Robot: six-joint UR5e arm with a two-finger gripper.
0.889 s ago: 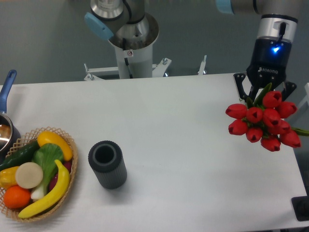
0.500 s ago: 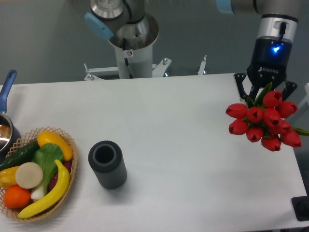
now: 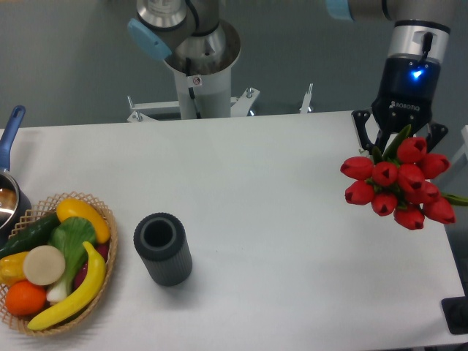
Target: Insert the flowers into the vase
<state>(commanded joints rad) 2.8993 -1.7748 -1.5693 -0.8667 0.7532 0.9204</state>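
end effector (image 3: 395,140) clamped on flowers (image 3: 397,181) | drifted slightly left | vase (image 3: 162,248) well apart, transport just starting

Bright even overhead light, soft faint shadows, mild overall softness (blue LED glows just above gripper (image 3: 395,140)), no glare.

I see the flowers (image 3: 398,183) at the table's (image 3: 278,183) right edge, under the gripper (image 3: 395,139). The vase (image 3: 162,248) stands well apart, left of centre. A basket (image 3: 102,219) sits at the front-left corner, a pot (image 3: 9,197) behind it.
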